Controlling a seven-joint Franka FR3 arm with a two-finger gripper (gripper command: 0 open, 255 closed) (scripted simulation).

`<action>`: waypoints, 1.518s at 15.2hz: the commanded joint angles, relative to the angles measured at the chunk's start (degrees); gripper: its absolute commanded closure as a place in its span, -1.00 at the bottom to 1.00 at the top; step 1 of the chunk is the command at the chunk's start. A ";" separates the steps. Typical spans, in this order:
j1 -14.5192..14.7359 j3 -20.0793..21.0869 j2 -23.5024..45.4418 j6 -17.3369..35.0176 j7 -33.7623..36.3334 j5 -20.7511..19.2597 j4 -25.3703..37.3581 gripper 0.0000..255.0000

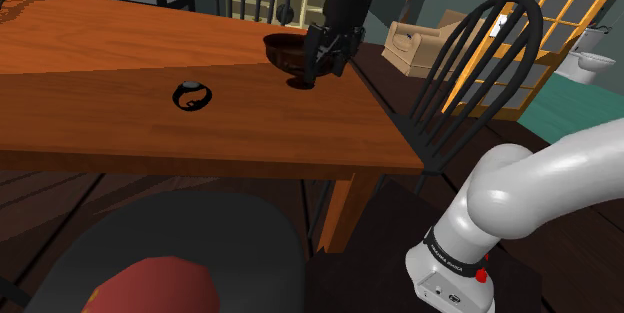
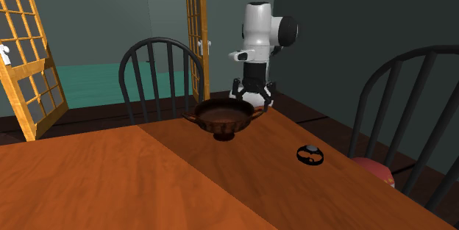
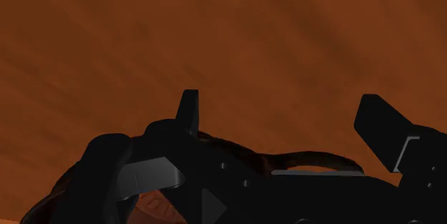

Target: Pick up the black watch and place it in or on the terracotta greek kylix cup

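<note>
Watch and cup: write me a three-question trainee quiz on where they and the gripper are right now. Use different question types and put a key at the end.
1. Fill in: the watch lies on the ____, apart from the cup.
2. Pick one. The gripper is: A over the watch; B close beside the cup; C clasping the watch.
3. True or false: the fingers stand apart and hold nothing.

Key
1. table
2. B
3. true
</note>
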 commanded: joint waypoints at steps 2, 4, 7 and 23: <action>0.07 4.06 4.58 1.92 4.23 -0.30 3.74 -1.00; -0.10 6.70 7.92 3.09 7.00 -1.09 6.50 -1.00; -0.48 10.73 13.38 4.49 11.44 -3.14 11.17 -1.00; 1.34 22.41 37.12 8.30 29.46 -19.73 27.91 -1.00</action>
